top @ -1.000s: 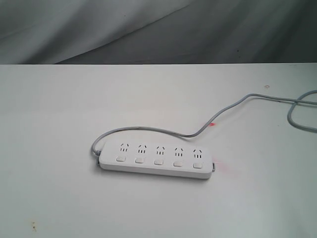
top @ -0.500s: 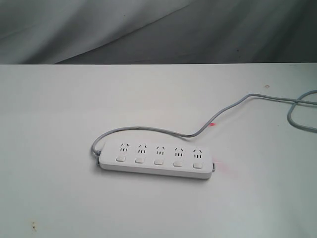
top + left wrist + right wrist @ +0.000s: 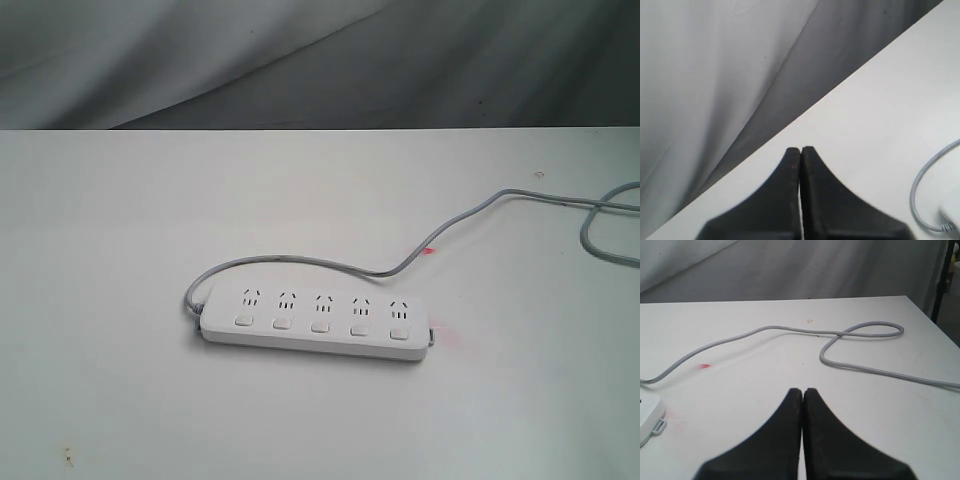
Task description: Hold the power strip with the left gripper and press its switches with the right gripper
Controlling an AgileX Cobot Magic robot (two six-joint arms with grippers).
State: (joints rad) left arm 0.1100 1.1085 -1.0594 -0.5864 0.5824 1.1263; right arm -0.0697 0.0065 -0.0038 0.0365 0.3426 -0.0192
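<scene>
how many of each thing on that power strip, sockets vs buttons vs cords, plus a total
On the power strip:
sockets: 5
switches: 5
grey cord: 1
total: 11

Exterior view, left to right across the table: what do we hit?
dark speck → power strip → pink smudge → brown spot → cord's loop at the right edge.
</scene>
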